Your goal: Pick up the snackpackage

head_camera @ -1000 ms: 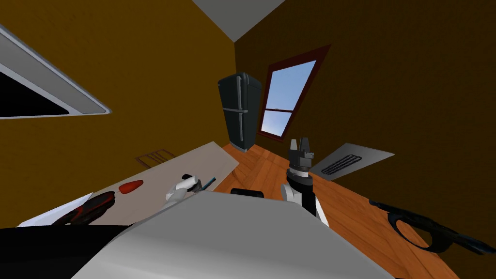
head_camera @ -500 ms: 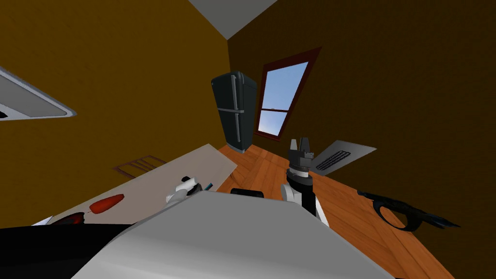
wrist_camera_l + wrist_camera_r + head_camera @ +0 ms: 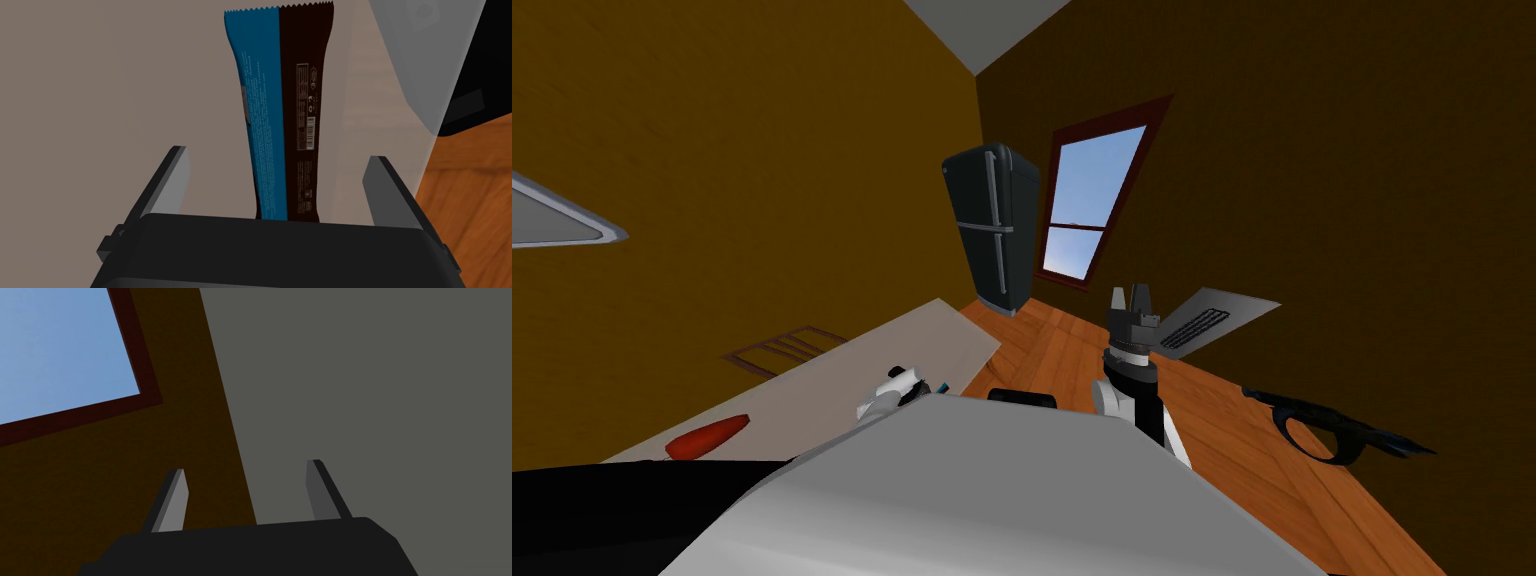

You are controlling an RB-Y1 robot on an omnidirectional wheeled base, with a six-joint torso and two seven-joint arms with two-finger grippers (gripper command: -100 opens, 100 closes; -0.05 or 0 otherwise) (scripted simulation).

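Left pincer [image 3: 277, 155]: wide open, gripping nothing. The snack package [image 3: 282, 110] lies flat on the beige counter [image 3: 100, 75], in the gap between the two blades. It's roughly centred and clear of both.

The package's near end is hidden behind the pincer's dark body. The rest runs straight out past the fingertips, long axis in line with the pincer. The wrapper is half blue, half dark brown, print side up, with a serrated far end. Can't tell how high the blades sit above the counter.

The counter edge and the wood floor [image 3: 470, 200] are just outboard of the blade on the brown side. A red object [image 3: 707, 437] is on the same counter, well apart from the left pincer.

Right pincer [image 3: 245, 468]: up in the air, pointing upward, blades apart at open spread, nothing between them.
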